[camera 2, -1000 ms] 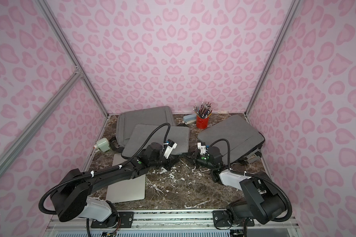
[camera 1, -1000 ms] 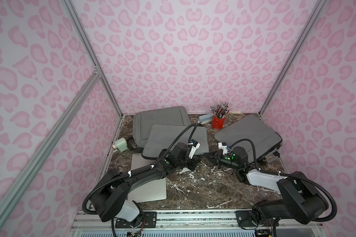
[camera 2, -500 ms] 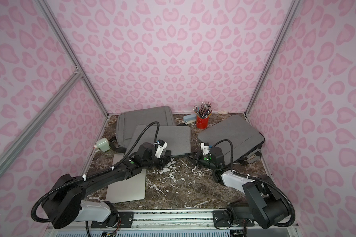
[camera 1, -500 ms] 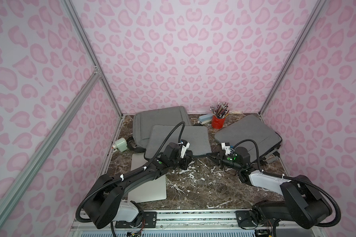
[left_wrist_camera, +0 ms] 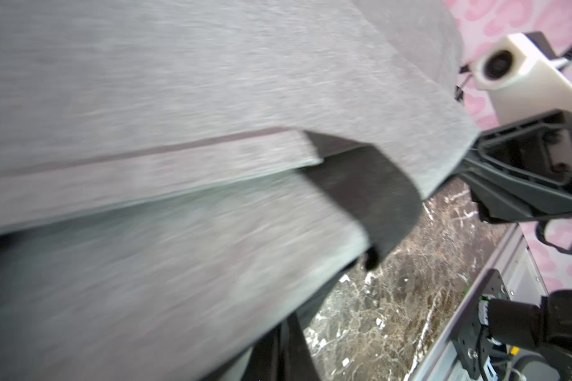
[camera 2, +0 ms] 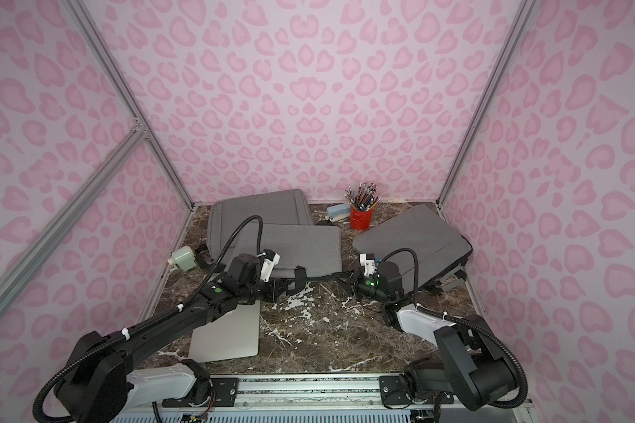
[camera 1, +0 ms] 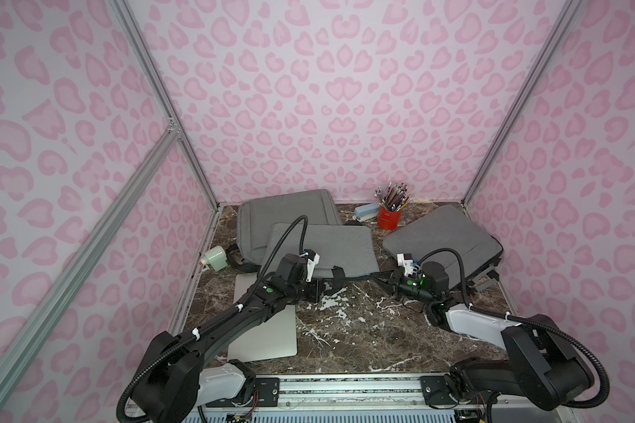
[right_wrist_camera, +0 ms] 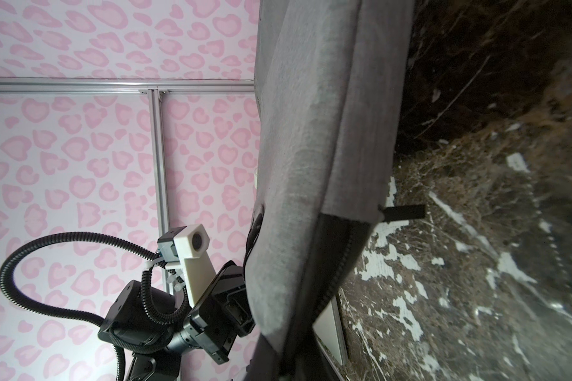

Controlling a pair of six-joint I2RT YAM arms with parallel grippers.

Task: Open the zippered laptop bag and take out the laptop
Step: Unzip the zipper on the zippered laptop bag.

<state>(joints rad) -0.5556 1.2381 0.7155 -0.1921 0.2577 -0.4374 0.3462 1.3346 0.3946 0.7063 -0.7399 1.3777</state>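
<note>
My left pincer (camera 1: 329,287) is closed tight on the near edge of the laptop bag (camera 1: 327,238). My right pincer (camera 1: 385,282) is closed tight on its near right corner. That edge is raised off the marble table (camera 1: 363,329), with open marble in front. The silver laptop (camera 1: 272,337) lies flat outside the bag, partly under my left arm. A second bag (camera 1: 283,212) lies behind and a third bag (camera 1: 444,234) to the right.

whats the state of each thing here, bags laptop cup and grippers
left gripper, shut on middle bag
right gripper, shut on middle bag
middle bag, near edge held, zip looks partly open
back bag, lying partly under middle bag
right bag, lying flat, not held
laptop, out, lid shut
cup, upright
</note>
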